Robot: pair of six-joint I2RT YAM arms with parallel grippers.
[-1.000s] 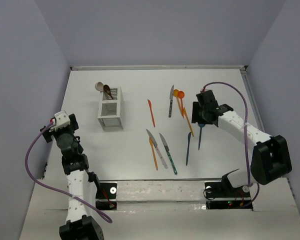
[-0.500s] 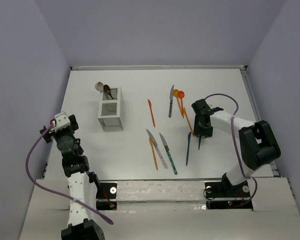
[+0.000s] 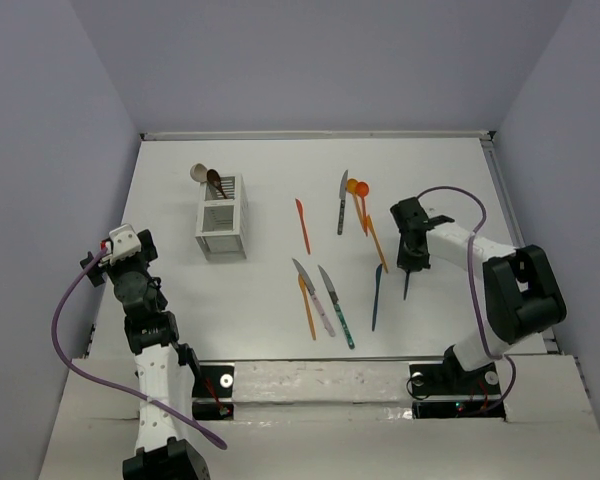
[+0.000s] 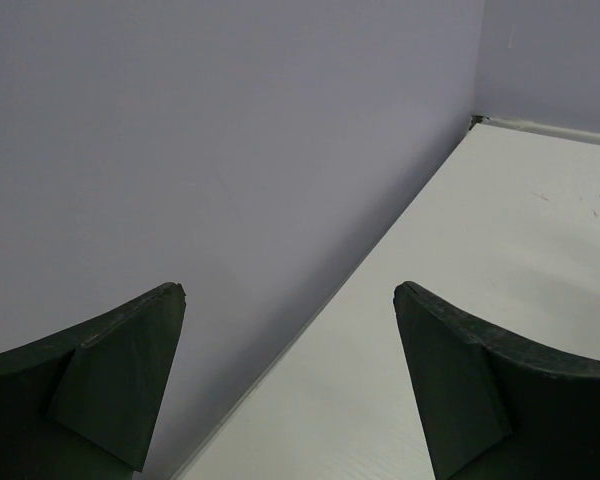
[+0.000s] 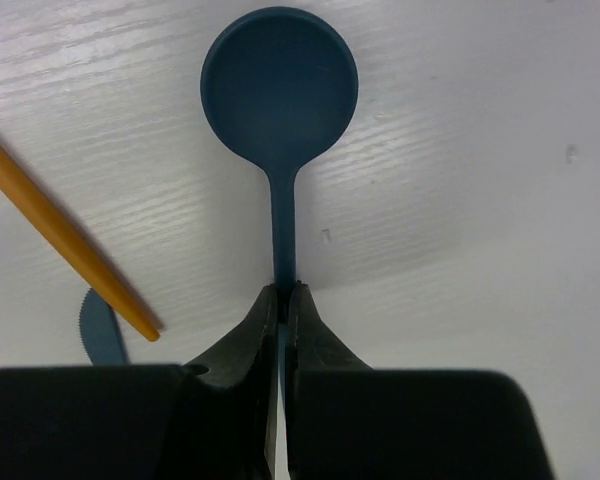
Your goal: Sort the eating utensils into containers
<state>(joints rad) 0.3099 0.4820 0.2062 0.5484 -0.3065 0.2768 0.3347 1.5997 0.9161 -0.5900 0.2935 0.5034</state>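
right claw (image 5: 283, 295): clenched on the blue spoon (image 5: 280, 85), jaws pinching the thin handle just behind the bowl
blue spoon: right side of the table (image 3: 260, 170); from above only its handle end (image 3: 407, 284) pokes out toward the near edge, and the bowl is hidden under the claw; can't tell if it is off the surface
beside the spoon: orange handle (image 5: 65, 240) runs diagonally just left of the claw; serrated blue knife (image 5: 100, 330) tip sits below it
left claw (image 4: 288, 292): released, fingers wide apart, nothing between them; at the left table edge, facing the wall (image 4: 180, 150)
caddy (image 3: 220, 245): white, slatted, left of centre on the table
in caddy: beige spoon (image 3: 197, 172) and brown spoon (image 3: 215, 182), bowls up, both in the far compartment, leaning out to the back left
orange knife (image 3: 302, 225): lies alone mid-table
silver knife (image 3: 342, 203): far side, just left of two orange spoons (image 3: 357, 187)
near cluster: pink knife (image 3: 315, 295), teal knife (image 3: 337, 310) and an orange utensil (image 3: 307, 310) close together
markings: tag on left wrist too small to read
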